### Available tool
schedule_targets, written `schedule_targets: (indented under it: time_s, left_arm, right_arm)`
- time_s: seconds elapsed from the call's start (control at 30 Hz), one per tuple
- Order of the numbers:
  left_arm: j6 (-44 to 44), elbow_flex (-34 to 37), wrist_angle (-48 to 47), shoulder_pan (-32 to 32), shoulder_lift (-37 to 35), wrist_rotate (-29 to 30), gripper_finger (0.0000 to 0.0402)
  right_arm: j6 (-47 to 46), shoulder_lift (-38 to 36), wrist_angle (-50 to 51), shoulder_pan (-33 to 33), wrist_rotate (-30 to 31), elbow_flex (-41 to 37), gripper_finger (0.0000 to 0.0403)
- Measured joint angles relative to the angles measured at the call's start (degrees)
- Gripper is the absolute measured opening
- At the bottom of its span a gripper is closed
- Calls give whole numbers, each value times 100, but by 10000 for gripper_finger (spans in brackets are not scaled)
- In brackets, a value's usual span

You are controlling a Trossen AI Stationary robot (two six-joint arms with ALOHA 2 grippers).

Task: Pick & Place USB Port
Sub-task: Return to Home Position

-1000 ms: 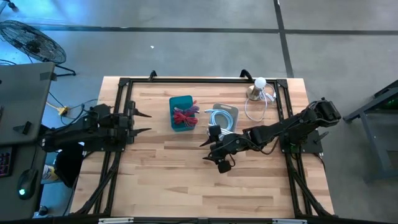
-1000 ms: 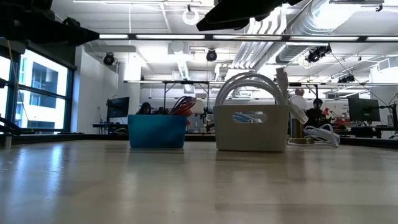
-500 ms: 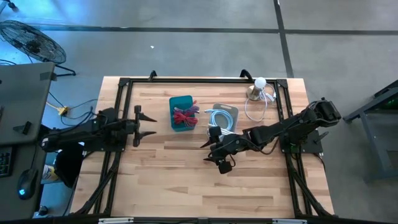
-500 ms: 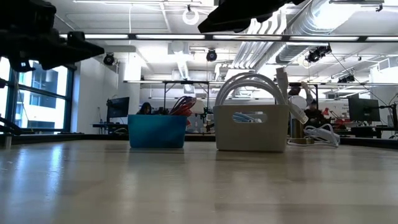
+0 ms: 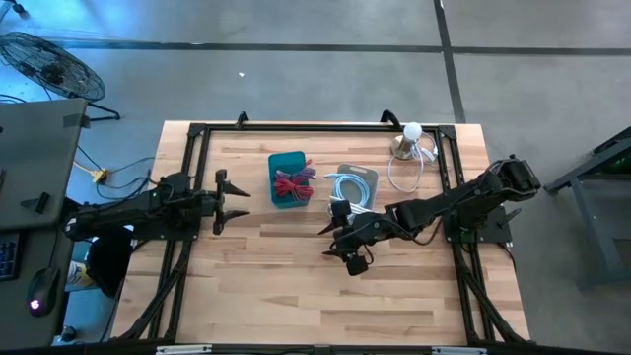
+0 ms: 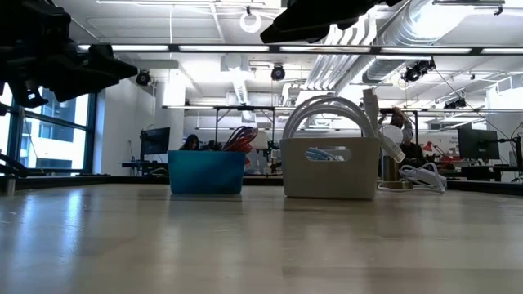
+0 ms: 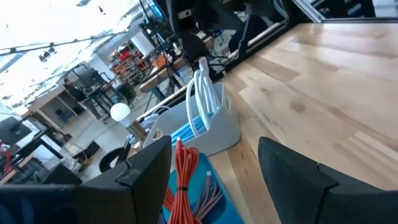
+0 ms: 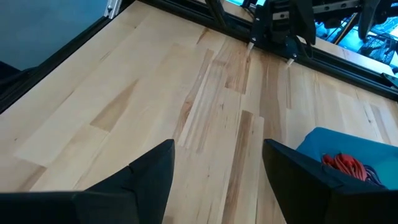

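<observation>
A blue bin point(image 5: 288, 179) holds a bundle of red cables point(image 5: 293, 183). Beside it on the right, a white bin point(image 5: 356, 184) holds coiled white cables point(image 7: 202, 102). Both bins stand on their bases on the wooden table. My left gripper point(image 5: 242, 202) is open and hovers left of the blue bin, pointing at it. It also shows in the left wrist view point(image 7: 214, 142). My right gripper point(image 5: 325, 240) is open and hovers over the table just near of the white bin, pointing left point(image 8: 219, 144). Neither gripper holds anything.
A white bulb on a brass base point(image 5: 409, 138) stands at the far right corner with a loose white cord point(image 5: 402, 176). A black frame point(image 5: 296, 126) runs round the table. Bare wood point(image 5: 296, 286) spreads over the near half.
My left gripper has moved toward the table's right, closing on the blue bin, and stayed open.
</observation>
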State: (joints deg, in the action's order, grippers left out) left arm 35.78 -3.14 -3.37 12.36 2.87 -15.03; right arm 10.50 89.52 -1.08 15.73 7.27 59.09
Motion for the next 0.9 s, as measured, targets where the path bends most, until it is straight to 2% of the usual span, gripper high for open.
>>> schedule_targets:
  time_s: [0.47,0.6,0.7,0.77,0.87,0.9]
  left_arm:
    - [-344,11,-25,-1,5,43,235]
    - [-154,13,-90,-2,5,314,224]
    - [-80,15,-112,0,5,433,184]
    - [56,15,-112,-2,5,431,132]
    - [313,15,-116,-1,5,425,30]
    - [342,15,-116,0,5,414,18]
  right_arm:
    - [-13,0,-2,0,95,1,236]
    - [-66,0,0,0,94,2,236]
    - [-2,0,0,-2,-292,2,236]
    - [3,0,-42,1,-564,2,236]
    - [-4,-12,-49,7,-686,7,236]
    - [-4,-33,3,7,-684,7,236]
